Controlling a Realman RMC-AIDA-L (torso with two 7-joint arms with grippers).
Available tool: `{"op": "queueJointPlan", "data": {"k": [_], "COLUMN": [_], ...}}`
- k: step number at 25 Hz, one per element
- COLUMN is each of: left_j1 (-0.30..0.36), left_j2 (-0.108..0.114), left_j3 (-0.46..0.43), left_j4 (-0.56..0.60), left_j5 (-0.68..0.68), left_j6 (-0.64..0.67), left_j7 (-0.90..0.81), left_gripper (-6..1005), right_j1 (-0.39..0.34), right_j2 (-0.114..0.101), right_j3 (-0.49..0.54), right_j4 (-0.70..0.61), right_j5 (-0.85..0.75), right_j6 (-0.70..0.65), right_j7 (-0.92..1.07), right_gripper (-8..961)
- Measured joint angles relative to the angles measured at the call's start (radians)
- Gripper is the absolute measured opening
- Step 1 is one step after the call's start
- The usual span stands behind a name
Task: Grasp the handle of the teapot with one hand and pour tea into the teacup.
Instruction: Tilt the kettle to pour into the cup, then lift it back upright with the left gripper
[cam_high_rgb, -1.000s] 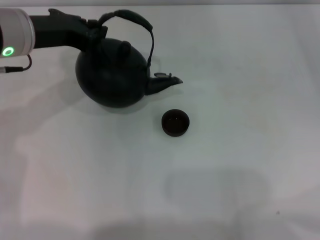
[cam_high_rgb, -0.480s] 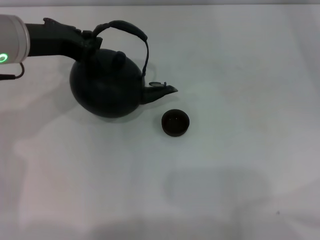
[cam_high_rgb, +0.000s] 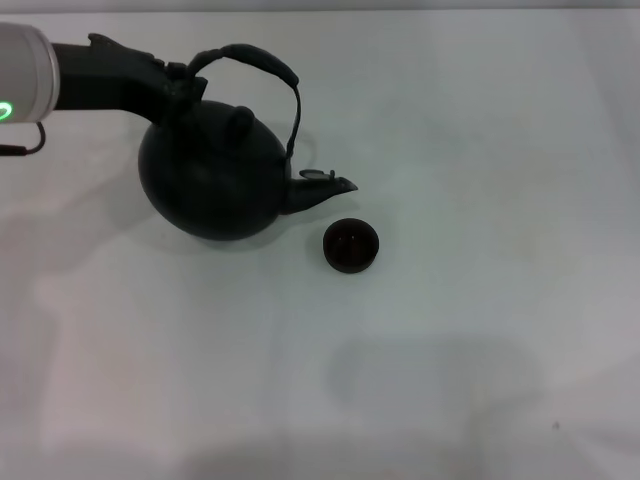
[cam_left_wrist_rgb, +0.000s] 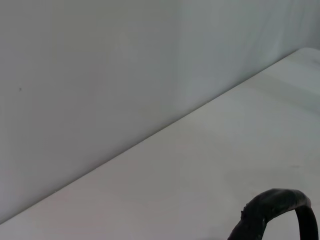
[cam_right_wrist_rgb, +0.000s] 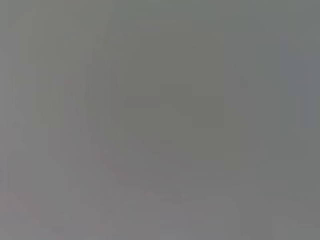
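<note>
Across the table (cam_high_rgb: 480, 330) the white surface runs bare to the right and toward the robot, while its far edge lies just behind the teapot (cam_high_rgb: 215, 180); the left wrist view shows that edge meeting a plain wall (cam_left_wrist_rgb: 100, 75). On the table's left half the teapot sits tilted, spout (cam_high_rgb: 325, 185) pointing right and slightly downward, its tip just behind the teacup (cam_high_rgb: 351, 246), which stands apart from the pot body with a narrow gap between them.

Compared with half a second ago the spout tip has dipped a little lower toward the teacup (the pot body has barely shifted); a second ago the spout sat higher and farther from the cup. The teacup has not moved.

From the left edge the left arm reaches in nearly level, and the left gripper (cam_high_rgb: 180, 80) is clenched on the handle (cam_high_rgb: 255, 58) at its left end, where the hoop meets the pot's shoulder. A piece of the handle (cam_left_wrist_rgb: 275, 207) shows in the left wrist view.

No right gripper shows in any view.
</note>
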Motion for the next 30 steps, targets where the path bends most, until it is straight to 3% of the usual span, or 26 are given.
{"op": "queueJointPlan", "data": {"k": [18, 30], "left_j1": [0.006, -0.031], "left_j2": [0.001, 0.001], "left_j3": [0.001, 0.008], "left_j4": [0.085, 0.104], "left_j5": [0.059, 0.12], "left_j6": [-0.116, -0.194], "left_j7": [-0.067, -0.108], "left_gripper": [186, 187], "right_j1": [0.002, 0.008], "right_j2": [-0.003, -0.003], "right_j3": [0.0, -0.002], "right_j4": [0.002, 0.002], "right_j5": [0.002, 0.002], "right_j6": [-0.013, -0.027], "right_j7": [-0.007, -0.01], "right_gripper": [829, 829]}}
